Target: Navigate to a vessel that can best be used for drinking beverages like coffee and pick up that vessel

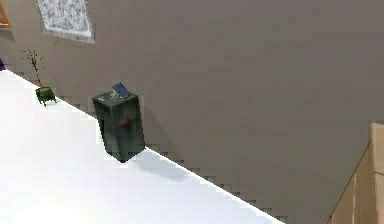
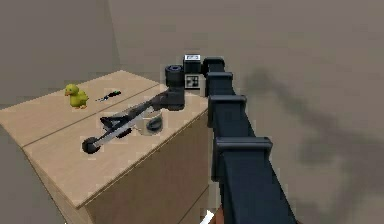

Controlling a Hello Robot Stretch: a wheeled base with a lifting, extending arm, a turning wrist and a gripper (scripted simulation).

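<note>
Apparently the drive is over and the grasp of the cup is the step in hand.

In the forward view a dark green box (image 1: 120, 125) stands on the white floor (image 1: 40, 175) against the wall, with a small potted plant (image 1: 40, 82) farther to that view's left and a wooden edge (image 1: 365, 185) at its right, probably the same furniture the arm works on. In the arm side view the arm (image 2: 240, 150) reaches over a wooden tabletop (image 2: 55, 130), and the claw (image 2: 100, 138) lies low at a small grey cup-like vessel (image 2: 152, 125) that stands near the tabletop's front edge, well apart from a yellow duck-like toy (image 2: 75, 95). How wide the claw stands, whether it touches the vessel and whether it holds anything cannot be told. The next move likely calls for a sure hold, then a straight lift.
</note>
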